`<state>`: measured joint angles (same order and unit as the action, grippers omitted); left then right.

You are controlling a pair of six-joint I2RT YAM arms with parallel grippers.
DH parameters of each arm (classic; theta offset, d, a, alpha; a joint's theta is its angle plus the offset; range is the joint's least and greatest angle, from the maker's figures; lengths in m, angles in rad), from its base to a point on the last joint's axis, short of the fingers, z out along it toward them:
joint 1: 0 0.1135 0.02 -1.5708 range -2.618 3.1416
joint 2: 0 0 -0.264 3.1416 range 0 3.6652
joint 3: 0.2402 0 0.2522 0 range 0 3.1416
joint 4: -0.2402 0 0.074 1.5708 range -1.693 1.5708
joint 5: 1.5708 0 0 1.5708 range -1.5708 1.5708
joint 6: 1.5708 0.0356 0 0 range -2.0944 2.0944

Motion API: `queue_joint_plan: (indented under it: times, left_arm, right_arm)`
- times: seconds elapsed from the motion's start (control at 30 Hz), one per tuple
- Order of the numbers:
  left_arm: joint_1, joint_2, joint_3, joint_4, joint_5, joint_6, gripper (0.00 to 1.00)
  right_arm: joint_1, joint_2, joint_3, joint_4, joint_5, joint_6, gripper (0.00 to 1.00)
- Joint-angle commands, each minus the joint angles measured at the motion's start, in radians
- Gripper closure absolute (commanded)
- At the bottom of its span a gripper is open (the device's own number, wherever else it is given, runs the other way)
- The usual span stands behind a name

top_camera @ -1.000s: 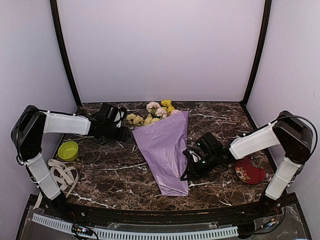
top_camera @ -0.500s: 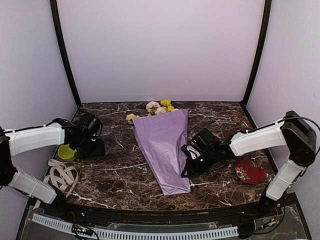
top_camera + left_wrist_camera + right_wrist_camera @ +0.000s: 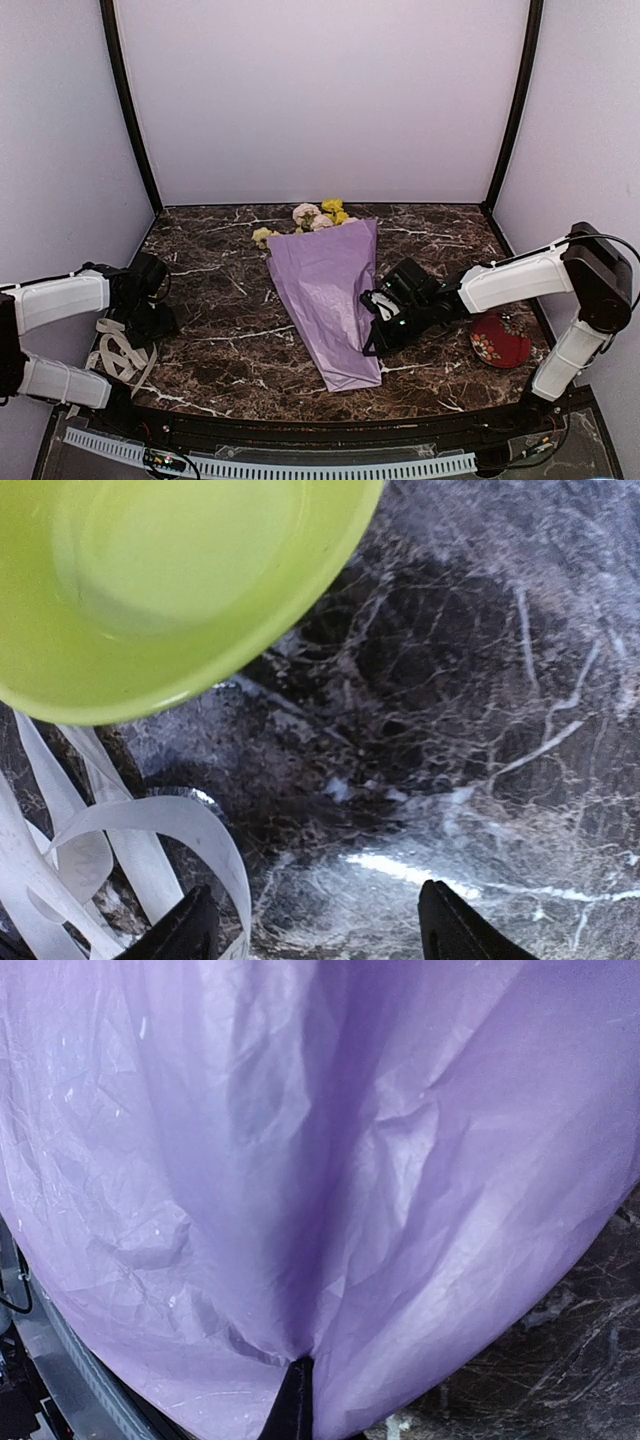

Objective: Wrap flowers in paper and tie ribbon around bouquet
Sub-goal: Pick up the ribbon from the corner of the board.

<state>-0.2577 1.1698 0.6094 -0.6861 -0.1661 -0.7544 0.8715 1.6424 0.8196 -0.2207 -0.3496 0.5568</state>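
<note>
The dark marble table (image 3: 230,300) carries everything. The paper (image 3: 325,290) lies across its middle as a lilac cone, wide end toward the back wall and narrow tip toward the arm bases. It is directly left of the right pincer (image 3: 372,325).

That pincer is pressed together and pinches the paper's right edge. In the right wrist view, creases in the sheet run down to its closed tips.

The left pincer (image 3: 320,935) is well apart from the paper, at the table's left side. Its tips are spread and the edge of a ribbon loop is between them, over bare marble.

The ribbon (image 3: 122,350) lies in loose cream loops just beside the left pincer, on the side nearer the arm bases. In the left wrist view, one loop curls right next to a fingertip; whether it touches cannot be told.

The flowers (image 3: 318,216) poke out of the cone's wide end, beyond the right pincer and to its left, toward the back wall.

A red plate (image 3: 497,340) sits to the right of the right pincer, beside that arm's forearm.

A lime green bowl (image 3: 170,580) sits just ahead of the left pincer.
</note>
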Motion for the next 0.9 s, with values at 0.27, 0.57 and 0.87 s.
queue_joint_plan:
  times: [0.27, 0.57, 0.87]
  left_arm:
    - [0.031, 0.059, -0.074, 0.173, 0.112, 0.038, 1.0]
    - [-0.343, -0.164, 0.22, 0.362, 0.022, 0.26, 1.0]
    - [-0.522, -0.017, 0.556, 0.573, 0.356, 0.575, 1.0]
  right_arm:
    - [0.015, -0.033, 0.005, 0.007, 0.024, 0.0, 1.0]
    - [0.015, -0.009, 0.021, -0.003, 0.023, 0.006, 1.0]
    - [0.015, 0.014, 0.023, -0.014, 0.034, 0.015, 1.0]
